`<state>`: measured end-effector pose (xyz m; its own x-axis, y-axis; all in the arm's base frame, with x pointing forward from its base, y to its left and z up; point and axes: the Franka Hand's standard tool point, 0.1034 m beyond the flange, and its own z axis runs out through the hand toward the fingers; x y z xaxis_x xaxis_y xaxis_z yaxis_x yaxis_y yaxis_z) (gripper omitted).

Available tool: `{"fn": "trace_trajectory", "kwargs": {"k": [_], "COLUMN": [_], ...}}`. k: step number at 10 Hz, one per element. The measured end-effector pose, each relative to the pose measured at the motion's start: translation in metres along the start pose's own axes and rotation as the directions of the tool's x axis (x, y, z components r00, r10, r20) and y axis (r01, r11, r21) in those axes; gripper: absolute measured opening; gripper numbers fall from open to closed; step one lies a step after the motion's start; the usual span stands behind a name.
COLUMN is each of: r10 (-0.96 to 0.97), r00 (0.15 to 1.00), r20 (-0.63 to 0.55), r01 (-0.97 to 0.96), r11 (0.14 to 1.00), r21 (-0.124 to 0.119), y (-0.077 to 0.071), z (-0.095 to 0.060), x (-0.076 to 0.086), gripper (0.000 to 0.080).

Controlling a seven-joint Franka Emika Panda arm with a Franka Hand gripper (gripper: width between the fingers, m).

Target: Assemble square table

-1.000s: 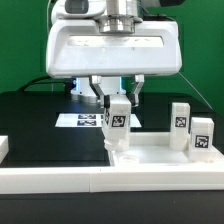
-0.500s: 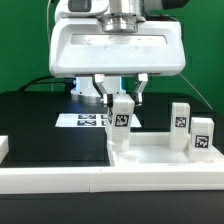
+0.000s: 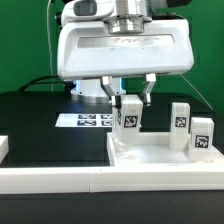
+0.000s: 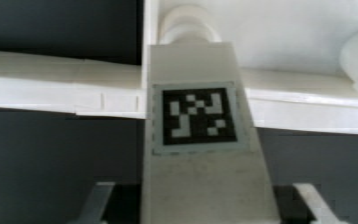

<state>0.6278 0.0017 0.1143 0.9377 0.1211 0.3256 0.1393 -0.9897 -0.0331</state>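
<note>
Fingers (image 3: 128, 100) clamped on a tagged white leg (image 3: 129, 119), black-and-white square tag (image 4: 197, 117), no readable writing

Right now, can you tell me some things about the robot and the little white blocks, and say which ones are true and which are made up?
1. The gripper is holding a white leg with a tag on it. True.
2. Two other legs stand on the slab toward the exterior view's right. True.
3. The held leg is lying flat on the black table. False: it is upright, above the slab.
4. The marker board is on top of the slab. False: it lies on the black surface behind it.
5. The held leg's tag is black and white. True.
</note>
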Motion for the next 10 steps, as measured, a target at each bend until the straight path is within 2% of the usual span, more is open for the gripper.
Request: {"fn": "trace_trajectory", "kwargs": {"k": [2,4,6,8,10], "r10": [0.000,0.014,0.031,0.025,0.036], "r00": [1.000,1.000,1.000,0.997,0.997], "r20": [0.001,0.009,0.004,-0.078,-0.067], "r01": [0.000,-0.014,-0.031,-0.028,-0.038], "r11": [1.000,1.000,0.999,0.999,0.999], "r21": [0.000,0.012,0.008,-0.039,-0.029], "y": [-0.0004,-0.0041,-0.0032,0.0054,-0.0034], "z": [0.0004,0.0032,0.0036,0.0023,0.0046], "x": [-0.0003,0.0009,0.0009,0.0020,-0.0001], "gripper": [0.0290,0.0290,0.0290,0.0290,0.0290]}}
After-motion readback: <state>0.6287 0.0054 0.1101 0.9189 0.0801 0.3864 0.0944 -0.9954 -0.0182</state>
